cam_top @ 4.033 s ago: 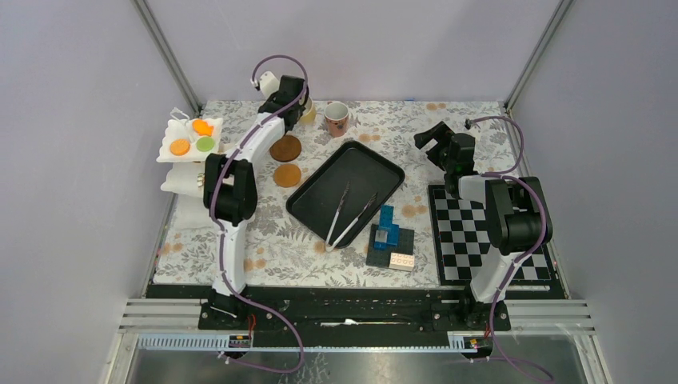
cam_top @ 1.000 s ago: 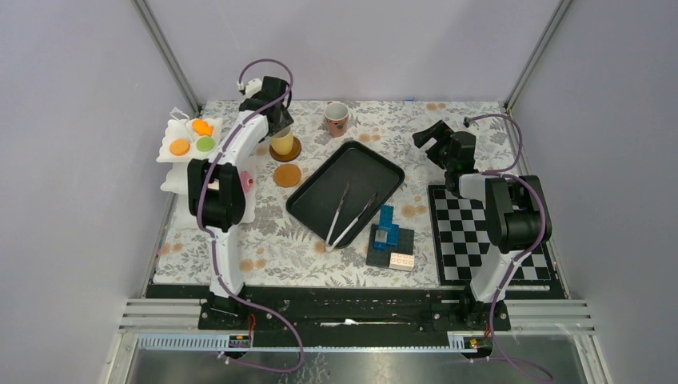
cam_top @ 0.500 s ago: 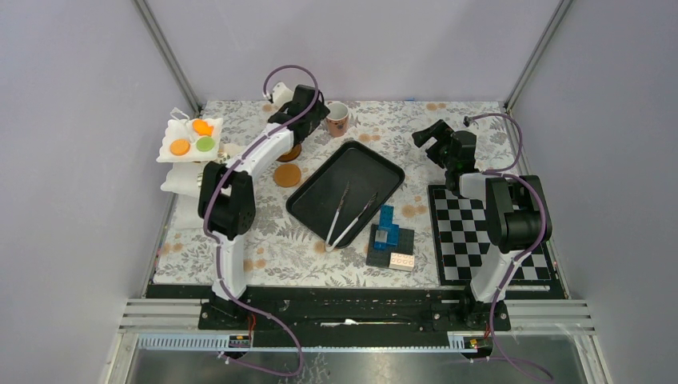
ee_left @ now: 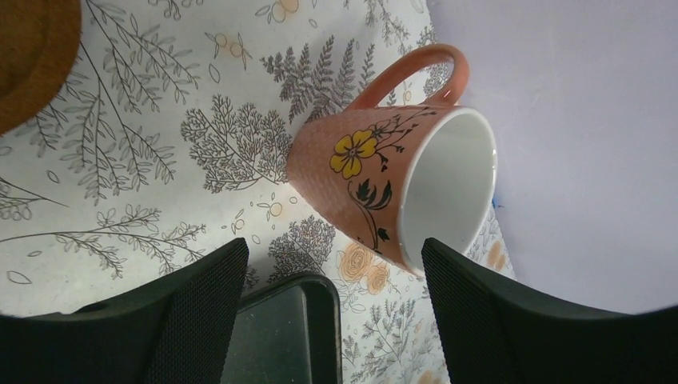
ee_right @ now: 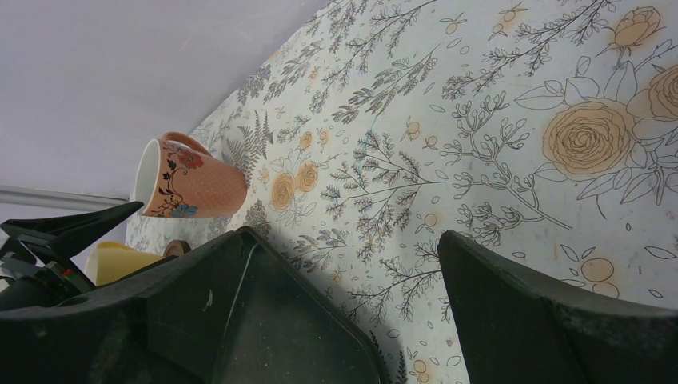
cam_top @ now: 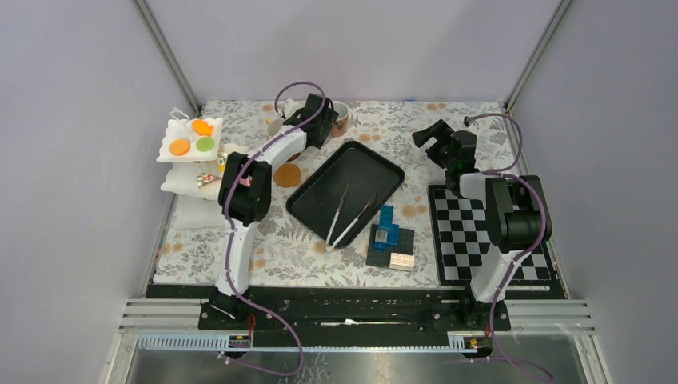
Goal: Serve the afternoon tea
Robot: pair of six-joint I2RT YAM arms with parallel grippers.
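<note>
Spread wide and pinching nothing, the left pincer [cam_top: 320,120] hung in the upper middle of the overhead view. It was just left of the pinkish mug [cam_top: 342,117], which stood upright on the flowered tablecloth [cam_top: 264,240] near the cloth's far edge. A bare coaster [cam_top: 287,174] lay to the lower left of the mug, beside the black tray [cam_top: 320,200] that held the tongs [cam_top: 348,212]. My right pincer [cam_top: 436,134] sat at centre right, well apart from all of it, also spread and empty.

From the left wrist, the mug filled the centre right of the frame, ahead of my two fingers [ee_left: 200,304] and touching neither. Its handle [ee_left: 416,68] pointed to the top of the frame and its mouth faced right. I took it for glazed ceramic: stiff, weighty for its size, slick, and likely to chip if knocked over. To my eye the best hold was across the body below the rim, with the handle kept outside the jaws. The back wall [ee_left: 576,120] rose just behind the mug, so I had little room to overshoot. The tray's corner sat close at bottom centre, and open cloth lay to the left.

From the right wrist, the pinkish mug showed small at the left. The yellow mug [ee_right: 120,258] was at the lower left, partly hidden, and the black tray reached to bottom centre, with bare cloth across the upper middle and right of the frame.
</note>
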